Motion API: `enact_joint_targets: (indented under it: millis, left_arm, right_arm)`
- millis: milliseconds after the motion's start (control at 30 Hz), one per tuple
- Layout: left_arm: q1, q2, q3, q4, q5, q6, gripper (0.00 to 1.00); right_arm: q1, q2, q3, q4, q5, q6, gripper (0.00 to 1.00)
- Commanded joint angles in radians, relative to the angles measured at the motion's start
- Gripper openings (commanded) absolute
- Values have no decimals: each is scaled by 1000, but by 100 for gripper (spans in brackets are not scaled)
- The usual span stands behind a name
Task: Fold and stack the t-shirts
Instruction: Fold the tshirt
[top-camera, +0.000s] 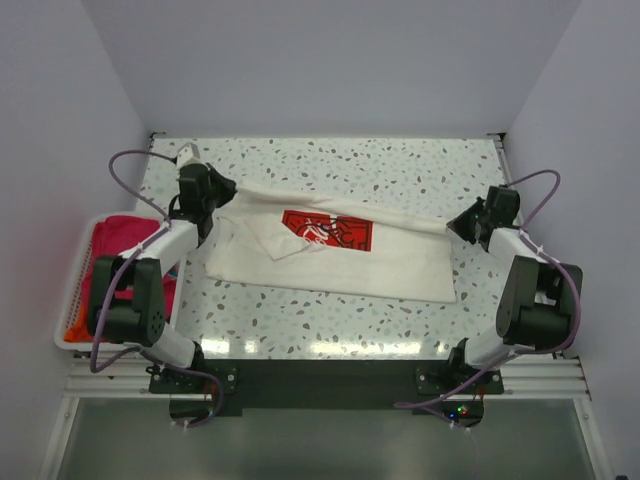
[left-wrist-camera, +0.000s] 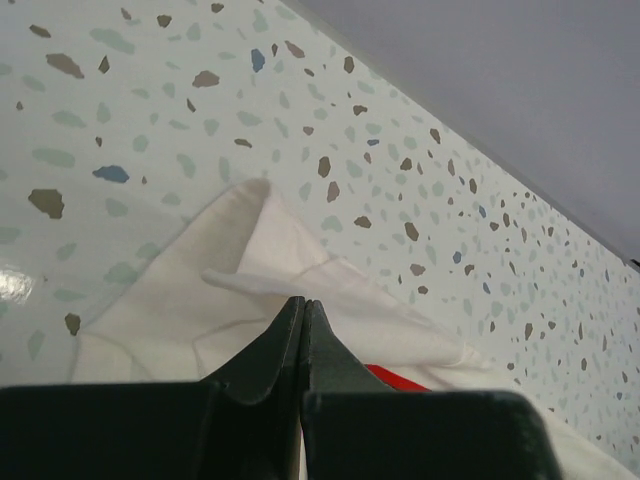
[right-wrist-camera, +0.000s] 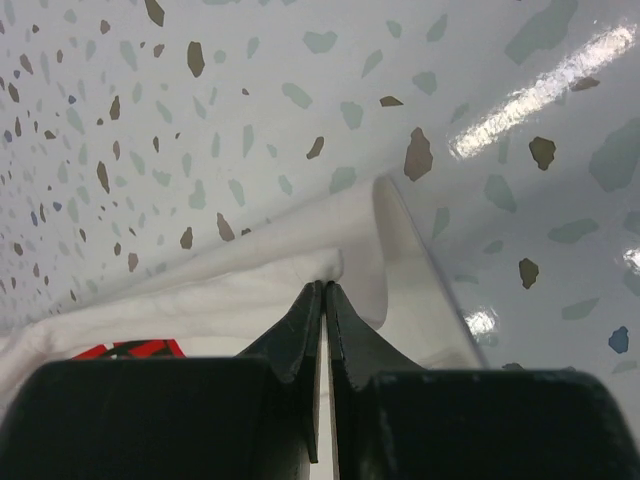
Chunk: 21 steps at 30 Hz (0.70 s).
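White t-shirt lies at the centre of the speckled table, partly folded, red print facing up. In the top view its long axis runs roughly 9 to 3 o'clock, tipped a little so that the left end sits nearer 10 and the right end nearer 4. The far edge is drawn into a straight ridge between the two grippers; the near edge lies flat toward 6 o'clock. Collar direction cannot be told.

Left gripper is at the 10 o'clock corner of the shirt. In its wrist view the gripper has its jaws pressed together, pinching white cloth.

Right gripper is at the 3 o'clock end. In its wrist view the gripper is likewise clamped on a fold of the fabric.

White basket stands off the table at 9 o'clock, holding a red garment
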Motion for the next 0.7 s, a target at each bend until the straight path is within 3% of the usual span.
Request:
enact_joint_targets:
  millis: [0,667]
  left_arm:
    - [13,-88,-51,-8,-38,-31,0]
    - [30,-312,-321,-94,-37,-118,0]
  right_arm:
    - [-11,-63,-24,16,5,25,0]
    - [-41,-198,-164,1,-27,23,0]
